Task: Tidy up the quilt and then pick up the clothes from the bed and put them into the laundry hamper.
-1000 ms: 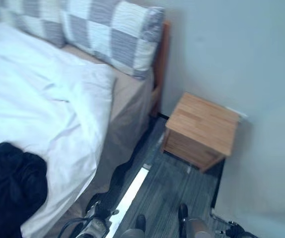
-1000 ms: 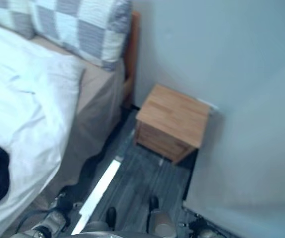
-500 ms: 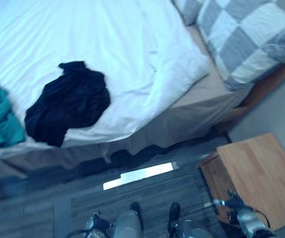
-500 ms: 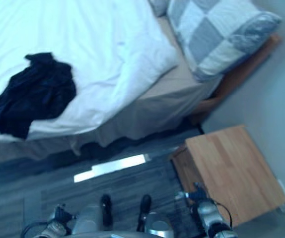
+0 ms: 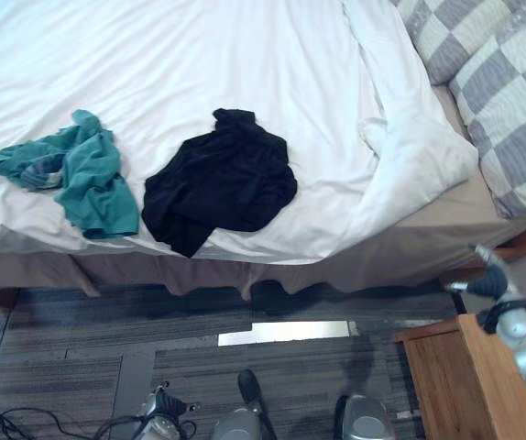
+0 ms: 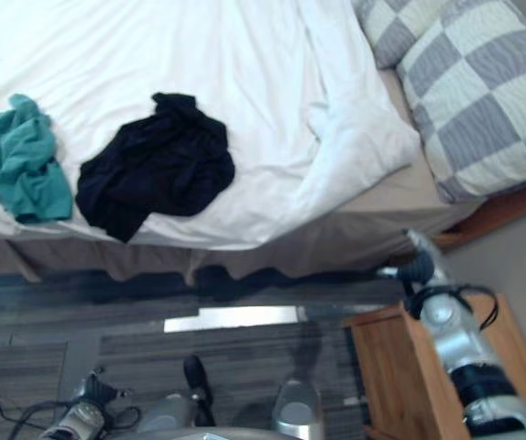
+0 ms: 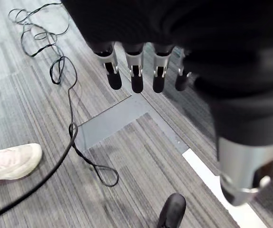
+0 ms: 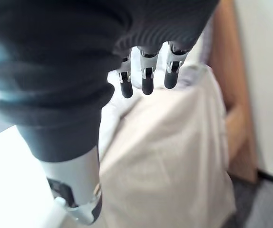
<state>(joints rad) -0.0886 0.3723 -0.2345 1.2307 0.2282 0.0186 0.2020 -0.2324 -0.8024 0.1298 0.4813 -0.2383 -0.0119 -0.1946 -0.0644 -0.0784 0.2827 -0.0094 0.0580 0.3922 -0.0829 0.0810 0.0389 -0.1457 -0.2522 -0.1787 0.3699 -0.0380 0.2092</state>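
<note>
The white quilt (image 5: 199,64) covers the bed, and its corner (image 5: 414,170) lies bunched and folded near the pillows. A black garment (image 5: 222,179) lies crumpled on the quilt near the bed's front edge. To its left is a teal garment (image 5: 75,174). My right hand (image 6: 416,268) hangs open beside the bed's corner, above the nightstand; its straight fingers (image 8: 146,78) hold nothing. My left hand (image 7: 135,76) hangs open low over the floor, also seen as the left hand (image 5: 158,426) at the bottom edge.
Two grey-and-white checked pillows (image 5: 501,82) lie at the head of the bed. A wooden nightstand (image 6: 410,376) stands at the lower right, close under my right arm. A person's white shoes (image 7: 8,161) stand on the grey floor near my left hand.
The camera has swung to face the bed, so both garments now show. My right hand has risen beside the nightstand to about the height of the bed's edge.
</note>
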